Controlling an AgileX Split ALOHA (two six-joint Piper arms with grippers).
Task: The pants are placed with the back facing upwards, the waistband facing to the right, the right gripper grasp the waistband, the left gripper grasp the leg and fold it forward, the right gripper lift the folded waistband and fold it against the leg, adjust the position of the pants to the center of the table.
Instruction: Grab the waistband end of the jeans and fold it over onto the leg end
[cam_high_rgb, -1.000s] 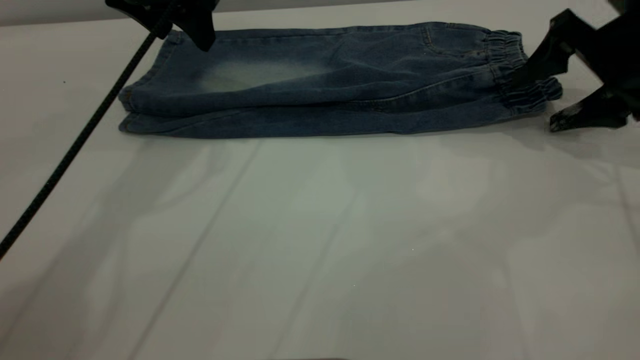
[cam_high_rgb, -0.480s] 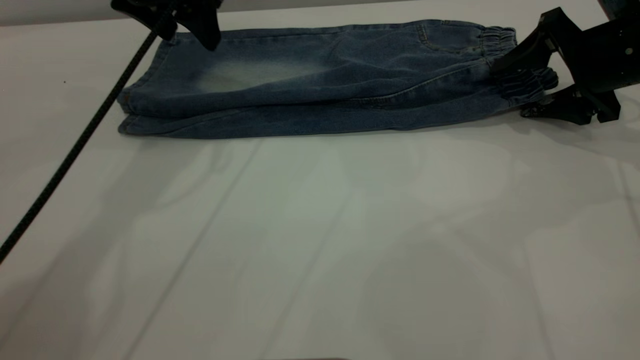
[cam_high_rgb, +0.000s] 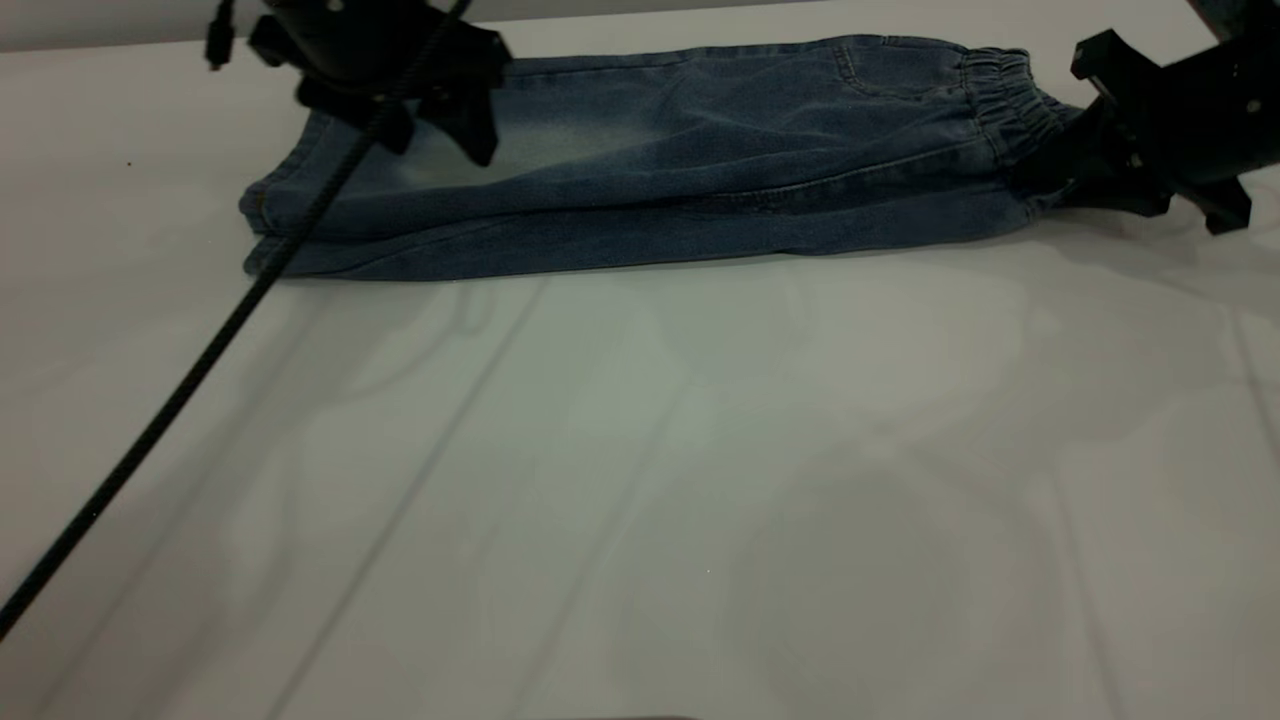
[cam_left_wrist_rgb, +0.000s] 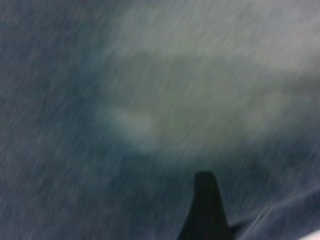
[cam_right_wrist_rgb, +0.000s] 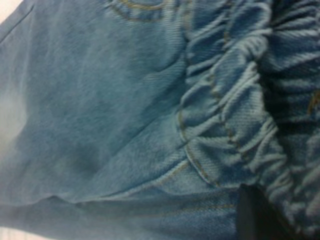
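Pants: faded blue denim pants (cam_high_rgb: 640, 170) folded lengthwise, far on pale grey table (cam_high_rgb: 640, 480).
Right gripper (cam_high_rgb: 1075, 175): moved in since a second ago, now clamped on ruched elastic waistband (cam_high_rgb: 1005, 95).
Left gripper (cam_high_rgb: 440, 125): shifted right over pale patch; open, holding nothing.
Meaning: waistband fold ready.

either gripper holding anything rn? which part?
Right gripper is at the waistband end of the pants, jaws closing on the gathered elastic; a firm grip cannot be confirmed. Left gripper hovers over the faded leg patch, holding nothing.
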